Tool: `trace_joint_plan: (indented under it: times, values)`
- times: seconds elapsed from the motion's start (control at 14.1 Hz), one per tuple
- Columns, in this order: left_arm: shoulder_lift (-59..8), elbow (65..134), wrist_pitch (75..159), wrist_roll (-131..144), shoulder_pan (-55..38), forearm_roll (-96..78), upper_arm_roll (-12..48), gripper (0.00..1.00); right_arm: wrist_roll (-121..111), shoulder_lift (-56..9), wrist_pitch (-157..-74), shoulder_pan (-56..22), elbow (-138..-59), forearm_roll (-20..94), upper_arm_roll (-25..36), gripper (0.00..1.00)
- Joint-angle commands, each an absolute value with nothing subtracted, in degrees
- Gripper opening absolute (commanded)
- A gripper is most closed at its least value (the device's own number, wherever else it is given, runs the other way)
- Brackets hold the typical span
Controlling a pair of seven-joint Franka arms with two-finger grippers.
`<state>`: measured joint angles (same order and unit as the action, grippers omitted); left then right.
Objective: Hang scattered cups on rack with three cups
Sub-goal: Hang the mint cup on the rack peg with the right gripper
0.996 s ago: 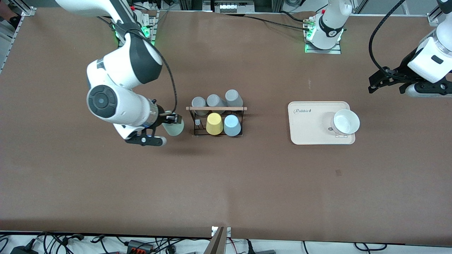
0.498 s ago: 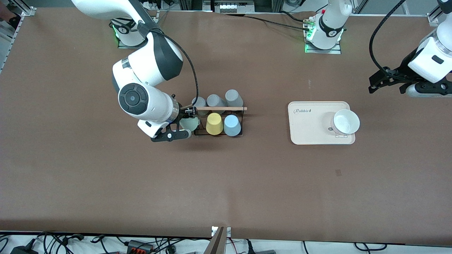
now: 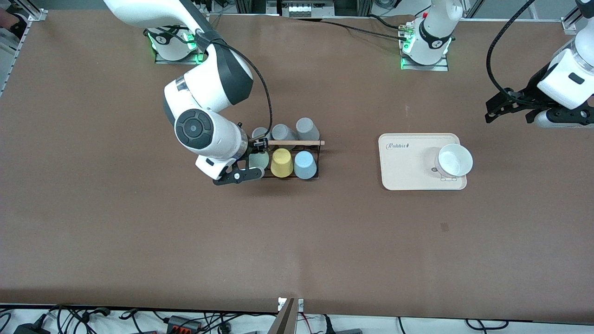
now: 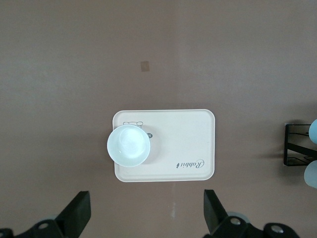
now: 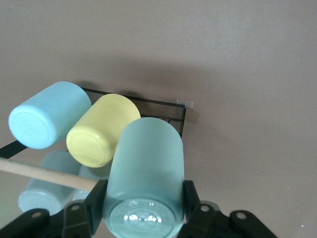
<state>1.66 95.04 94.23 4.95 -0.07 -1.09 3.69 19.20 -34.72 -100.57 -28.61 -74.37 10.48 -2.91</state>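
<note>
— Mint-green, that cup (image 5: 144, 173): the right gripper (image 3: 253, 160) has it pinched between its fingers (image 5: 94, 201), bottom toward the wrist, mouth pointing down at the rack (image 3: 306, 176).

— Where on the rack, exactly?

— At the end toward the right arm's side, in the row nearer the front camera, just beside the yellow cup (image 3: 281, 163). I'd guess it's turned upside down so the mouth can slide over a peg there.

— And the light blue cup (image 3: 305, 164)?

— Already on the rack, next to the yellow one. Three grey cups (image 3: 283, 132) sit in the farther row, past the wooden rod (image 3: 297, 142).

— The other arm?

— It waits. The left gripper (image 4: 147, 213) hangs with fingers spread, holding nothing, near the tray (image 3: 403, 171) with the white bowl (image 3: 455, 160).
</note>
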Motion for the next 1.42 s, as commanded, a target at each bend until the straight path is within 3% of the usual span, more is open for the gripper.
trace_joint_plan:
  times: [0.0, 1.35]
  values:
    - [0.79, 93.34, 93.52, 4.04, 0.26, -1.67, 3.6, 1.0, 18.63, -36.38, -101.07, -29.53, -72.6, 8.79, -2.64, 0.29]
    - [0.62, 92.37, 93.52, 3.96, 0.18, -1.67, 3.87, 1.0, 19.34, -41.39, -103.89, -31.29, -72.6, 5.54, -2.55, 0.32]
